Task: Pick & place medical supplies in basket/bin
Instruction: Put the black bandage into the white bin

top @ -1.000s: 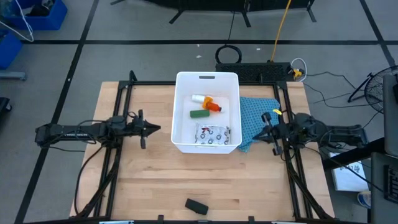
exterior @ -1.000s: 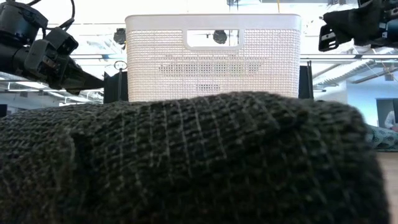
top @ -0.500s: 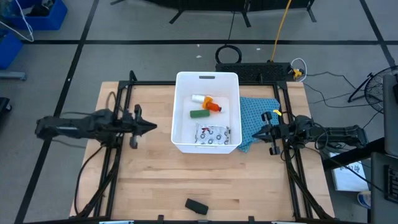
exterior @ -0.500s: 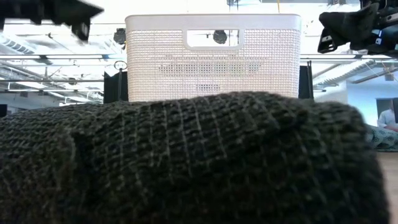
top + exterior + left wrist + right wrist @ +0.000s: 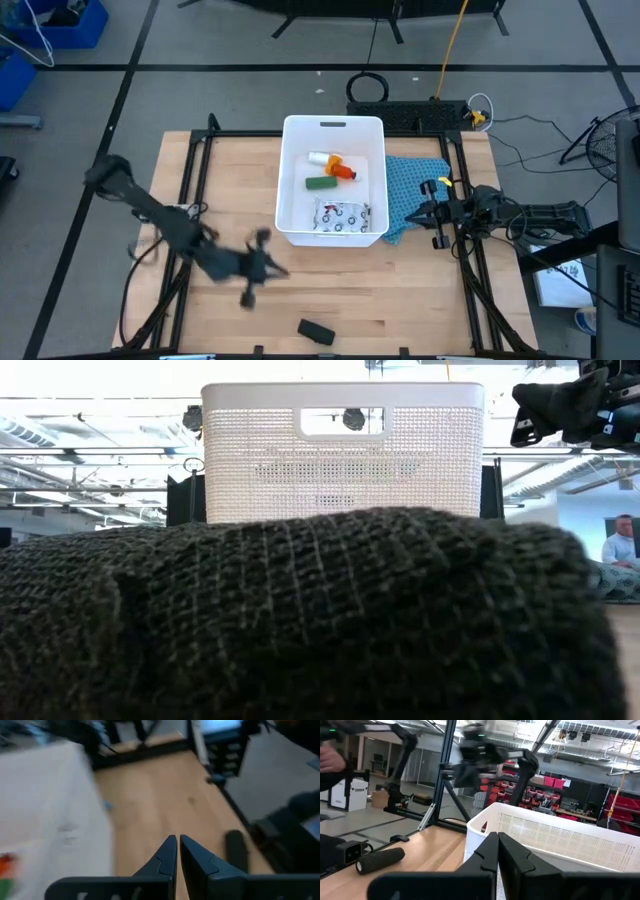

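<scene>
White plastic tub (image 5: 334,128) sits at the upper middle of the wooden table (image 5: 330,290), holding four visible supplies: one white patterned flat packet (image 5: 343,215), one green block (image 5: 320,183), one small white bottle (image 5: 320,158), and one orange item (image 5: 342,169) that is probably the pill bottle, though it is too small to be sure. One black block (image 5: 316,330) lies alone on the table near the bottom edge of the high view, outside the tub. Left gripper (image 5: 252,277) is at lower left of centre, its fingers (image 5: 167,855) pressed together; the black block is near them but apart, lower and to the right. Right gripper (image 5: 424,214) hangs at the right, beside one blue cloth (image 5: 412,185), fingers (image 5: 489,852) also closed with nothing between them.
</scene>
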Controlling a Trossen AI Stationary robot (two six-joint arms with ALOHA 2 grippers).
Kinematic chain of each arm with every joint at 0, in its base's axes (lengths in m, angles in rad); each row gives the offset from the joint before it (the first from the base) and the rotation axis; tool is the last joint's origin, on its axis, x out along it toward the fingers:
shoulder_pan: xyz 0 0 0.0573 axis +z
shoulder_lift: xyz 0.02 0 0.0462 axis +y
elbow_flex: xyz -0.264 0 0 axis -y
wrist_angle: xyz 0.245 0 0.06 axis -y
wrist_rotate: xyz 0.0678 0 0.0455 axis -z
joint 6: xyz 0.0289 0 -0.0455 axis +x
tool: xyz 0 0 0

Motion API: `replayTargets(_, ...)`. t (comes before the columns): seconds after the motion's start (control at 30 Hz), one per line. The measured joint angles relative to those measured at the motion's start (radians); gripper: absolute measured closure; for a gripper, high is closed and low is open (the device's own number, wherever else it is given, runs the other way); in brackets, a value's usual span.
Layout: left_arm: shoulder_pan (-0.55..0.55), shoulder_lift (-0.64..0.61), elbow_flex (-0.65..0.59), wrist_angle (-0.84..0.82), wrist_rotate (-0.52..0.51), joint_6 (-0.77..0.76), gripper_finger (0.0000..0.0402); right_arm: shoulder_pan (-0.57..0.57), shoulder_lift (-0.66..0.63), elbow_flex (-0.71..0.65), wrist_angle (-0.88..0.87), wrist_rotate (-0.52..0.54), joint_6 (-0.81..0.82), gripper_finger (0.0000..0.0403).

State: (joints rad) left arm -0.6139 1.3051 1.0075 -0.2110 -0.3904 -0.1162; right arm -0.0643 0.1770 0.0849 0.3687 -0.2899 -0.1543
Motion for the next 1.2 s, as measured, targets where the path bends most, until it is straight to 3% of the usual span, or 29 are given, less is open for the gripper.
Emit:
replayTargets(0.17,-0.071,0.265,0.176,-0.114,0.001,-0.157,0.0367,0.000,0.000,0.000,-0.001,0.000,0.009,0.0403)
replayTargets(0.27,-0.079,0.387,0.269,-0.181,0.033,-0.235,0.0333,0.000,0.001,0.000,-0.001,0.000,0.021,0.0403)
replayTargets(0.47,-0.063,0.555,0.382,-0.189,0.256,-0.271,0.0198,0.000,0.001,0.000,0.000,0.000,0.037,0.0403)
replayTargets(0.63,-0.029,0.620,0.403,-0.187,0.310,-0.223,0.0075,0.000,0.001,0.000,0.000,0.000,0.035,0.0403)
replayTargets(0.77,0.007,0.664,0.393,-0.156,0.388,-0.181,0.0013,0.000,0.001,0.000,-0.001,0.002,0.032,0.0403)
replayTargets(0.87,0.030,0.712,0.393,-0.119,0.485,-0.175,0.0009,0.000,0.001,-0.001,-0.003,0.002,0.035,0.0403)
replayTargets(1.03,0.047,0.773,0.391,-0.053,0.604,-0.174,0.0037,0.000,0.001,-0.018,0.010,0.025,0.037,0.0403)
replayTargets(1.2,0.047,0.785,0.391,-0.018,0.579,-0.172,0.0067,0.000,0.001,-0.023,0.005,0.127,0.079,0.0403)
